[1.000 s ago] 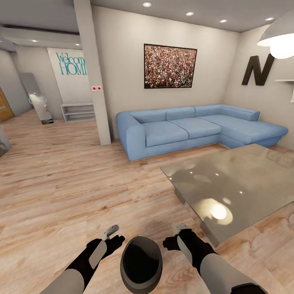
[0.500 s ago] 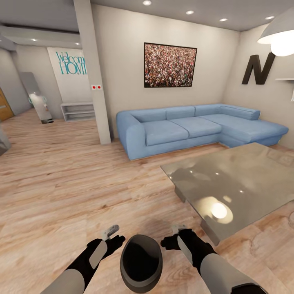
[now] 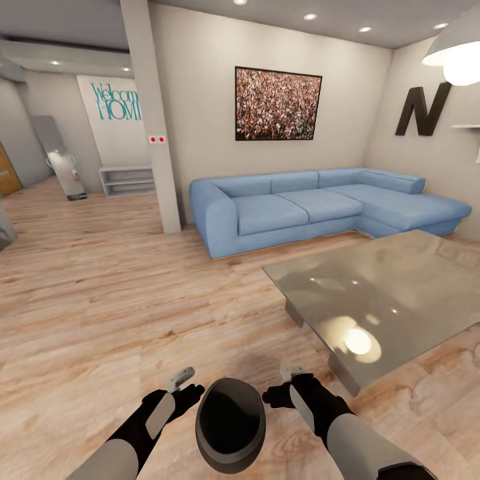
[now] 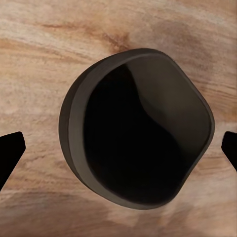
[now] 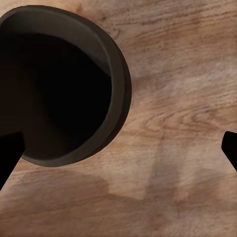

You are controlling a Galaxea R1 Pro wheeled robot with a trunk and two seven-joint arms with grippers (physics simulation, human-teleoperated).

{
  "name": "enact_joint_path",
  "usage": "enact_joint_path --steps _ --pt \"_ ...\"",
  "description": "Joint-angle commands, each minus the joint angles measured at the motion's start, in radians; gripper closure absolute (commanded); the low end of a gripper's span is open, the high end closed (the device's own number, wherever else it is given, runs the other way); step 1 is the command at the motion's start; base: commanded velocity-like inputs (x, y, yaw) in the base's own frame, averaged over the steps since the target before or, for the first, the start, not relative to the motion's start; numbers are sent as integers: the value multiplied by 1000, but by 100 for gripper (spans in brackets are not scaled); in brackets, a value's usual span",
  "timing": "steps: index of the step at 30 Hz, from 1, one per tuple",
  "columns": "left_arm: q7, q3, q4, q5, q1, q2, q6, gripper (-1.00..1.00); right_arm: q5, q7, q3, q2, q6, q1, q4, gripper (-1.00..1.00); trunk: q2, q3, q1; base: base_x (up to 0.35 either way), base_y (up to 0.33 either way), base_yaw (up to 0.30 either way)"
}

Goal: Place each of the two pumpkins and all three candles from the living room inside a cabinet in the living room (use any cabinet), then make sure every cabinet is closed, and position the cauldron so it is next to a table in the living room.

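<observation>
The cauldron, a dark round pot with an open mouth, is sitting on the light wood plank floor at the near centre of the head view, between the two arms. It is standing upright, its black interior facing up, near the closest corner of the glass-topped coffee table, which is lying to the right and farther away.

The left gripper is hanging just left of the cauldron rim. In the left wrist view its two dark fingertips are showing at opposite edges, spread wide, with the cauldron lying between them and untouched.

The right gripper is hanging just right of the rim. In the right wrist view its fingertips are likewise standing wide apart, gripping nothing, with the cauldron lying off to one side over bare floor.

A blue corner sofa is standing against the far wall, under a framed picture. A pale pillar is rising to the left of the sofa.
</observation>
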Motion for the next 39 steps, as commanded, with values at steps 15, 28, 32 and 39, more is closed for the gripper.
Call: enact_joint_path --steps 15,28,32,39 --pt "4 3 -1 11 0 -1 6 -100 -7 -1 6 -2 5 0 -2 -100 -106 -48 57 0 0 0" --pt "-3 -2 -4 11 0 -3 7 -100 -6 1 6 -1 2 -3 -32 -100 -197 -89 107 0 0 0" --pt "-3 -5 -11 11 0 -5 7 -100 -82 -9 7 -1 -21 -11 -35 -100 -225 -101 123 0 0 0" --pt "-3 -5 -12 11 0 -5 6 -100 -110 -13 8 -2 -23 -17 -24 -100 -274 -123 149 0 0 0"
